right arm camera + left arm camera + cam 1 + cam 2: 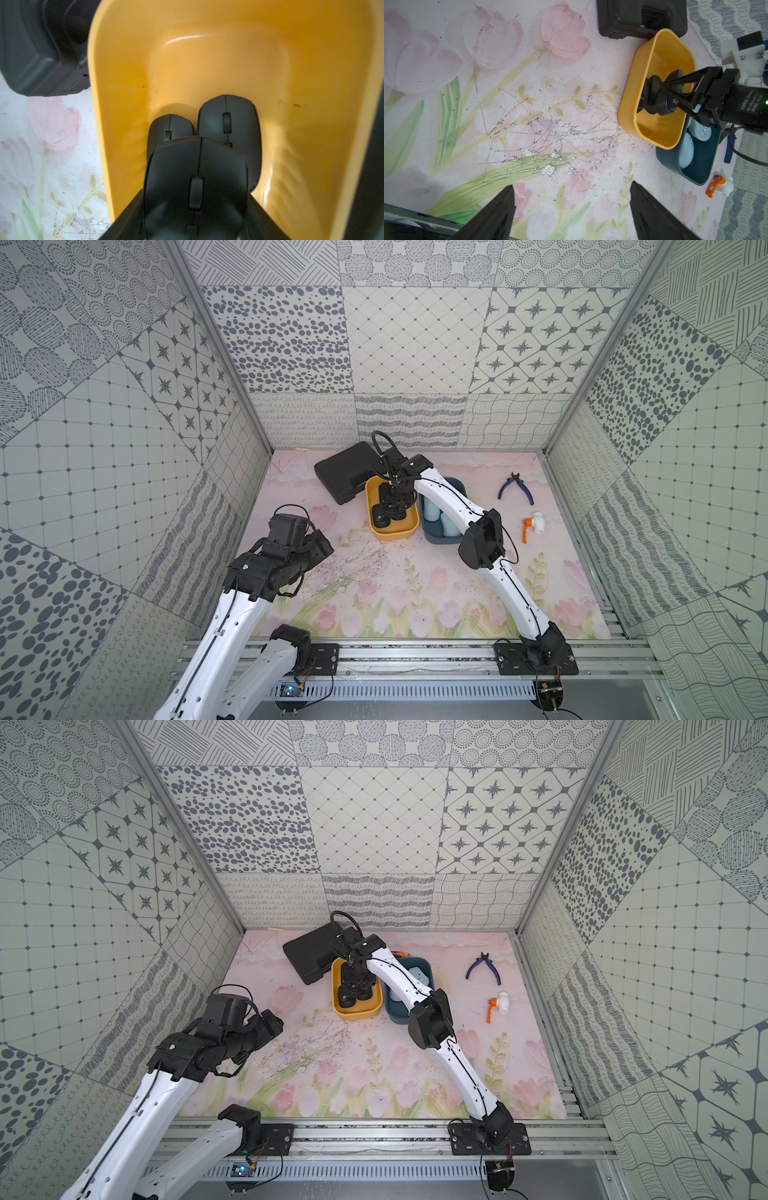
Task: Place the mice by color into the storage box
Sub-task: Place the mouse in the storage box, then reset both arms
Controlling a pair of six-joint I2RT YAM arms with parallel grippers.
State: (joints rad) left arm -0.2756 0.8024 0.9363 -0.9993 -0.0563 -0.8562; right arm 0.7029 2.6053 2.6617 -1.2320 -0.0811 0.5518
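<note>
- In the yellow bin (124, 62) the right claw (196, 193) pinches a black mouse (195, 164) above two more black mice (228, 124).
- A black case (340, 472) sits just beside that bin, with the blue bin (434, 540) alongside.
- The left claw (572, 185) is spread and empty above the worktop (529, 104).

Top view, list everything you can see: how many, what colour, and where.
Black mice: three, black, in the yellow bin; the top mouse sits between the right fingers.
Blue mice: at least two showing, pale blue, in the blue bin; the right arm hides part of it.
Yellow bin: one, yellow, mid-back of the mat.
Blue bin: one, dark blue, beside the yellow bin.
Case: one, black, behind the yellow bin.
Pliers: one, blue handles, back right.
Valve: one, white with an orange handle, nearer than the pliers.
Mat: one, pink floral, under everything.
Right fingers: black, inside the yellow bin.
Left fingers: black, apart, empty, above the mat's left side.
Right arm: white.
</note>
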